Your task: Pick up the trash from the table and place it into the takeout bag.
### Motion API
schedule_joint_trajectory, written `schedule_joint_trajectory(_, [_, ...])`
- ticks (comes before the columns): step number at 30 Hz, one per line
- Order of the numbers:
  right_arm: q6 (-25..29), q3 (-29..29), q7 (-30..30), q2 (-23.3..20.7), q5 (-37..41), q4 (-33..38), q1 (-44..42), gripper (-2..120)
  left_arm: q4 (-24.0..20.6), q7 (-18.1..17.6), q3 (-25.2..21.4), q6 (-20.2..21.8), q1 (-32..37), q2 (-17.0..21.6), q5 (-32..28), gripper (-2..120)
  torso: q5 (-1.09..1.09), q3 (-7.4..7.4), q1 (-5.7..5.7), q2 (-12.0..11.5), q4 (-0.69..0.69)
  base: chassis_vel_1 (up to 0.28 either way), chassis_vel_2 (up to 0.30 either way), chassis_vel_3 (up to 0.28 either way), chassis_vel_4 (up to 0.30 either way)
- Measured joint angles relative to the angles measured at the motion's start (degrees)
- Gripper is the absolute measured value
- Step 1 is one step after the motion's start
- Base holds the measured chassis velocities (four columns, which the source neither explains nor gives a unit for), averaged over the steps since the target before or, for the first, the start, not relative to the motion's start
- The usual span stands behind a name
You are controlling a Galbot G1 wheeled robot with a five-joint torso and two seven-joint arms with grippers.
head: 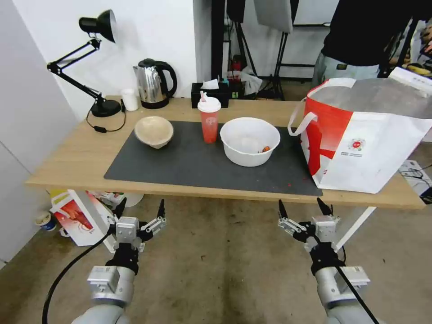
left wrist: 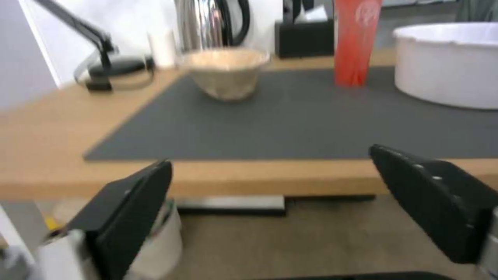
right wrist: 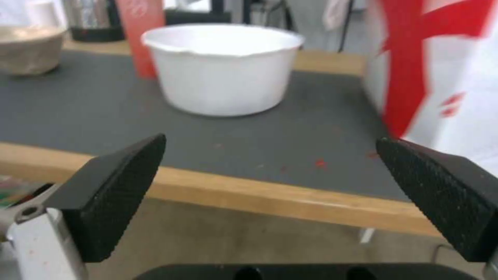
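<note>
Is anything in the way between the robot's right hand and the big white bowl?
Nothing visible. The open right hand hangs before the table edge; only bare mat lies before the white bowl.

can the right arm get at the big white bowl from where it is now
Probably yes. The right tool hangs open before the table edge, and the white plastic bowl sits straight ahead on the grey mat with nothing between; the takeout bag stands off to its side.
</note>
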Motion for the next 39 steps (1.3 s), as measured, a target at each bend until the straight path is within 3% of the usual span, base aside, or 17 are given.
schedule_joint_trajectory(13, [-19.79, -9.23, 4.55, -12.56, 8.04, -0.50, 10.72, 100, -2.13, -1.24, 0.33, 19.50, -5.04, 2.01, -13.65, 100, -0.04, 0.01, 0.00, 0.00, 0.00, 0.000, 0.000, 0.000, 0.000])
schedule_joint_trajectory(19, [-28.20, -12.17, 6.62, -18.72, 12.42, 0.73, 14.75, 100, -4.38, 0.42, -0.73, 18.77, -5.22, 3.10, -14.93, 100, 0.04, 0.01, 0.01, 0.00, 0.02, 0.000, 0.000, 0.000, 0.000])
schedule_joint_trajectory(20, [-28.45, -11.73, 6.79, -19.33, 12.96, 1.76, 14.81, 100, -4.50, 0.59, -0.77, 18.41, -5.08, 3.13, -14.91, 100, -0.06, 0.00, 0.01, 0.00, 0.01, 0.000, 0.000, 0.000, 0.000])
schedule_joint_trajectory(22, [-28.63, -11.40, 6.84, -19.78, 13.31, 2.41, 14.73, 100, -4.77, 0.69, -0.89, 18.07, -4.91, 3.13, -14.85, 100, -0.08, 0.00, 0.01, 0.00, -0.03, 0.000, 0.000, 0.000, 0.000])
schedule_joint_trajectory(23, [-28.66, -11.21, 6.84, -20.01, 13.50, 2.69, 14.58, 100, -5.11, 0.75, -0.97, 17.74, -4.69, 3.12, -14.60, 100, 0.04, 0.00, 0.01, 0.00, -0.02, 0.000, 0.000, 0.000, 0.000])
schedule_joint_trajectory(25, [-28.03, -10.88, 6.51, -20.34, 13.58, 3.11, 14.32, 100, -5.55, 0.93, -0.99, 17.03, -4.34, 3.01, -13.76, 100, -0.04, 0.00, 0.01, 0.00, -0.02, 0.000, 0.000, 0.000, 0.000])
schedule_joint_trajectory(39, [-22.88, -8.99, 3.85, -21.97, 15.40, 4.11, 16.91, 100, -7.86, 1.31, -1.65, 14.48, -2.89, 2.85, -11.39, 100, -0.01, 0.00, 0.00, 0.00, 0.00, 0.000, 0.000, 0.000, 0.000])
